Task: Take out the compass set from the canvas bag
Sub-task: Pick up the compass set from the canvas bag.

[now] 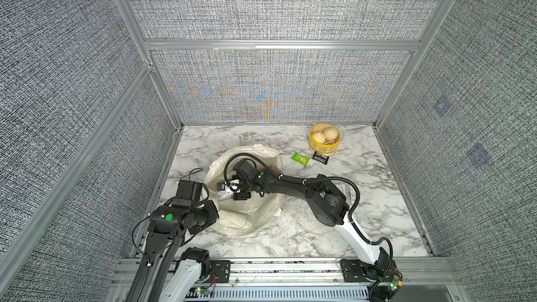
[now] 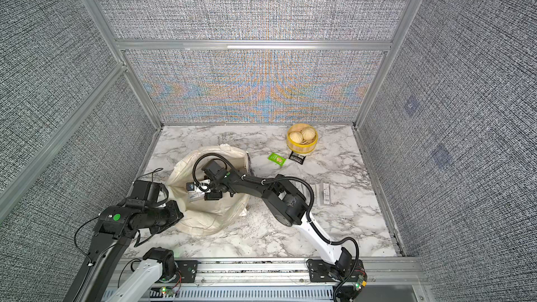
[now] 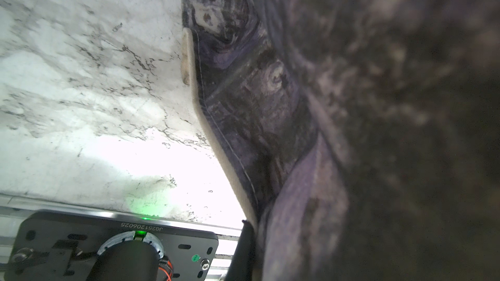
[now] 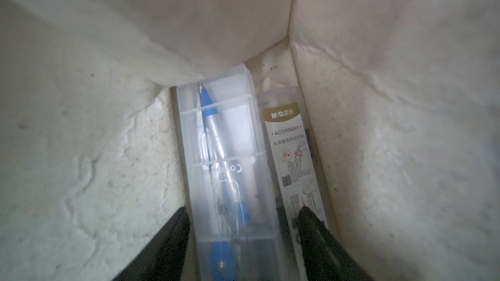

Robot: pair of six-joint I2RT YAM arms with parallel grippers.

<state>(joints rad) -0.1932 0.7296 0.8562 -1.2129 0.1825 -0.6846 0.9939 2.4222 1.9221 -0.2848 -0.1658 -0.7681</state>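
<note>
Inside the floppy cream canvas bag (image 4: 81,136), our right gripper (image 4: 243,228) spreads astride the clear plastic compass set case (image 4: 227,158); we should centre, then squeeze, while our left gripper (image 3: 243,250) pinches the bag's rim

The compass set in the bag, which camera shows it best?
The right wrist view: the compass set lies in its clear case inside the canvas bag, near the middle of the frame. In both top views the right arm hides it. The left wrist view shows only the bag's outside.
</note>
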